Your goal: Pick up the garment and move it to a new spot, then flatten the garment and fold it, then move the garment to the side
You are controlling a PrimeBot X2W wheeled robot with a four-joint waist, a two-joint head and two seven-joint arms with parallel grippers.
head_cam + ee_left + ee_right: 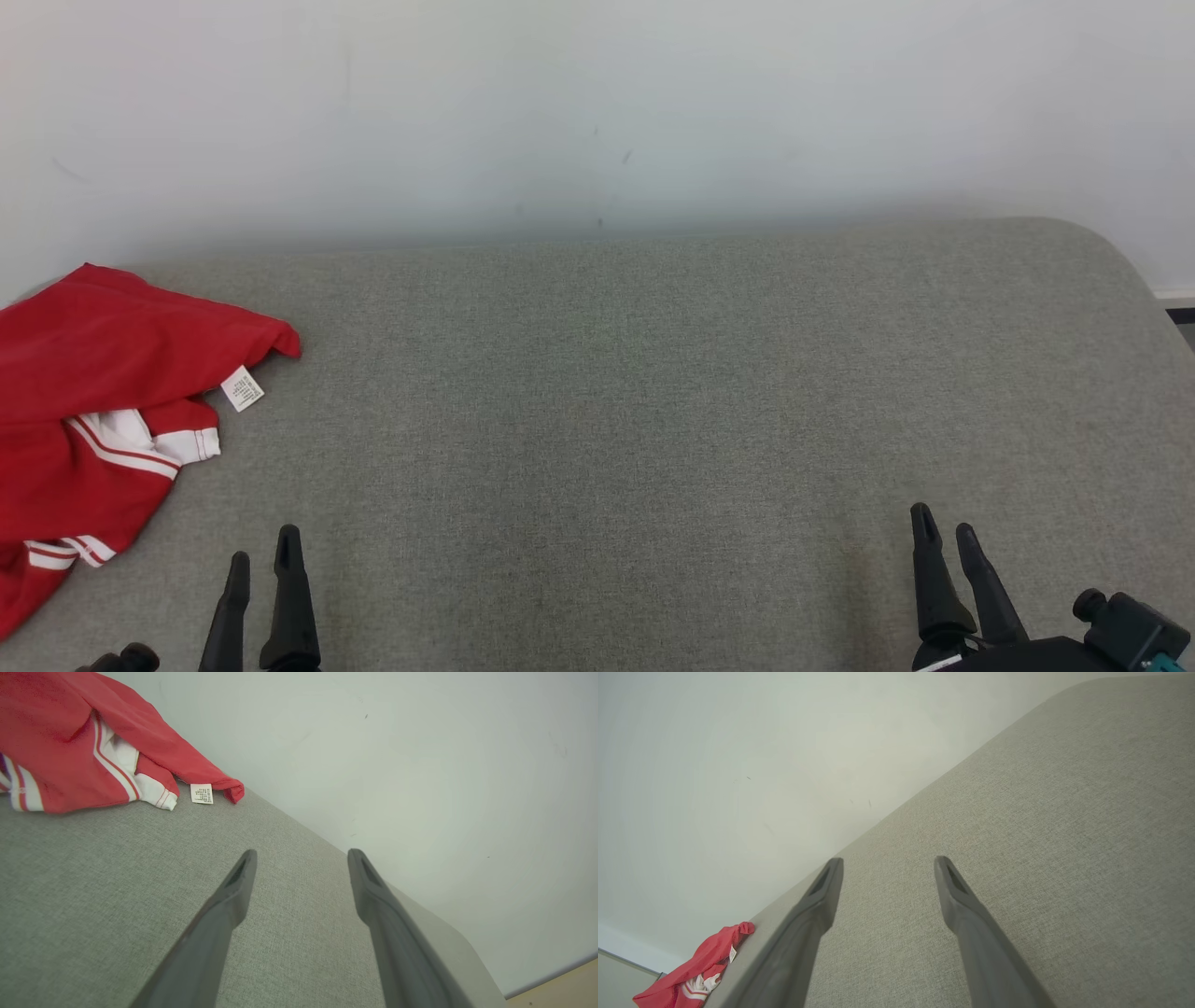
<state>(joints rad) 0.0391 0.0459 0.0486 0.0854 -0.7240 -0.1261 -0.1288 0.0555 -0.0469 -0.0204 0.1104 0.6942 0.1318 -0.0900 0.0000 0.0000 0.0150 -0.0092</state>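
A red garment [89,392] with white striped trim and a small white label lies crumpled at the far left of the grey fabric surface [607,401], partly cut off by the head view's left edge. It also shows as the garment [70,742] in the left wrist view and, small and distant, as the garment [698,970] in the right wrist view. My left gripper [264,549] hovers low at the front left, open and empty, just right of and below the garment. My right gripper [945,525] stands open and empty at the front right, far from the cloth.
A pale wall [597,112] rises directly behind the grey surface. The surface's right end curves off at a rounded corner [1116,257], with a strip of floor [1184,322] beyond it.
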